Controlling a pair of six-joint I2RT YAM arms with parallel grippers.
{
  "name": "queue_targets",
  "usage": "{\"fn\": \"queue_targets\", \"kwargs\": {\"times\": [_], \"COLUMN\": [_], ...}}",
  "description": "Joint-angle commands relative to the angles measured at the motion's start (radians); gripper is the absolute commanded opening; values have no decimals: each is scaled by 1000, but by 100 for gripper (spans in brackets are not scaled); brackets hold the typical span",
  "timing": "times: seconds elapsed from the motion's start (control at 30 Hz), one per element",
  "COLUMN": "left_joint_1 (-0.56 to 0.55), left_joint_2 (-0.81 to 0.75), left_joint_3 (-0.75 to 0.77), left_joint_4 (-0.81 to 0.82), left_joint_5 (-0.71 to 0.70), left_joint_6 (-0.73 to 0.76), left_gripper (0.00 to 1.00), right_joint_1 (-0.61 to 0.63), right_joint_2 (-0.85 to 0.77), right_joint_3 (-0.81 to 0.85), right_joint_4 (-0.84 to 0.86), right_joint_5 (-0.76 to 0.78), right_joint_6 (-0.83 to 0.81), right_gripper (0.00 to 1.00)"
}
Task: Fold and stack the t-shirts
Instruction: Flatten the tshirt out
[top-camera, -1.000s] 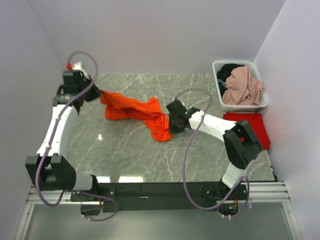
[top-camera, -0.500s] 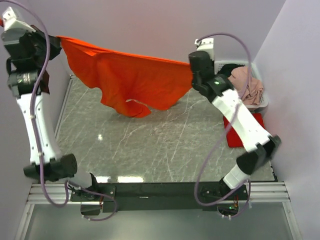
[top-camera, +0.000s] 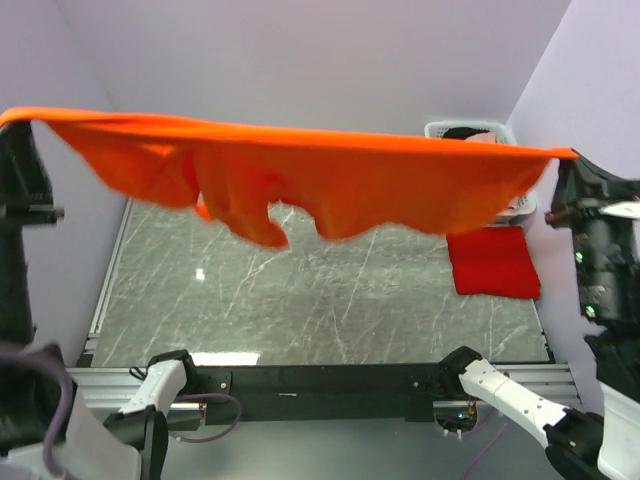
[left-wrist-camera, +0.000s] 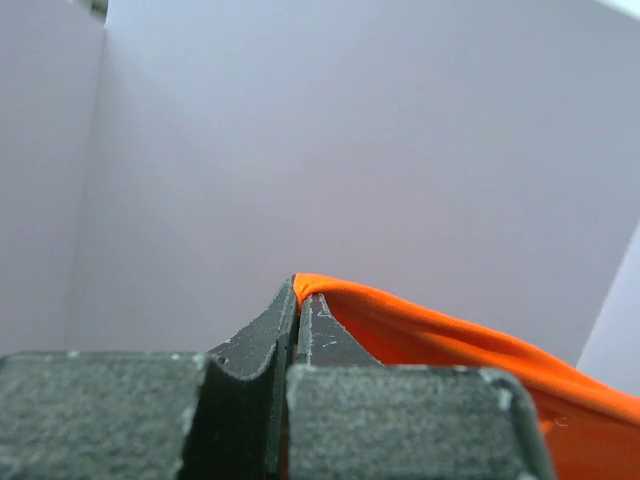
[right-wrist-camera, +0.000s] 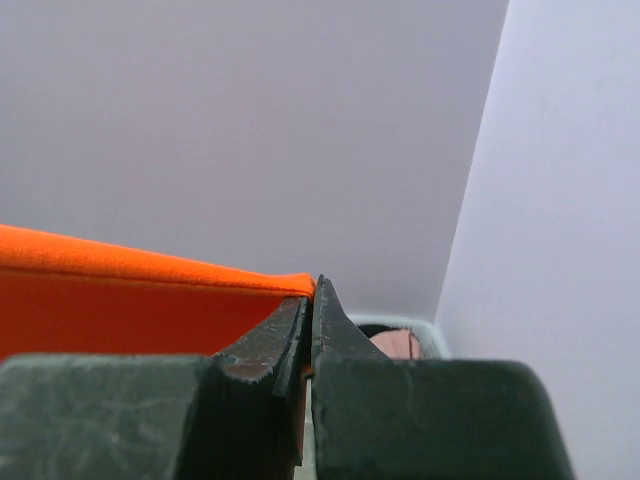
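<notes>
Orange t-shirt (top-camera: 400, 190) taut | left jaws clamp it | right jaws clamp it

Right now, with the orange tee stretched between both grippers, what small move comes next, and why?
Probably lower both arms together, holding the spread, until the hanging hem meets the table. The left gripper and right gripper each pinch a top corner of the orange t-shirt, which hangs above bare marble; the folded red t-shirt lies at the right.

White laundry basket (top-camera: 450, 126) with pink and dark clothes (right-wrist-camera: 398, 345) at far right corner of grey marble table (top-camera: 300, 300)
</notes>
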Motion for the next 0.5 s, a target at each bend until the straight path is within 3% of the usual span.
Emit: {"fn": "queue_targets", "kwargs": {"times": [0.0,0.13,0.23,0.33,0.47], "left_joint_1": [-9,-31,-38,-40,-40], "left_joint_2": [18,18,28,38,60], "left_joint_3": [-27,-32,-125,-343,-811], "left_joint_4": [7,3,35,117,321], "left_joint_5": [-125,-128,-76,50,208], "left_joint_6": [91,143,160,125,112], "left_gripper": [0,1,1,1,1], "right_joint_1": [-18,-16,-18,-18,-18], "right_joint_2": [-13,-24,5,44,157], "right_joint_3": [-29,-86,-146,-280,-515], "right_joint_4": [-58,-95,-112,-45,110], "right_joint_5": [-5,-48,-71,-111,-137], "right_joint_6": [-75,-64,-52,-39,-20], "right_gripper": [0,0,0,0,0]}}
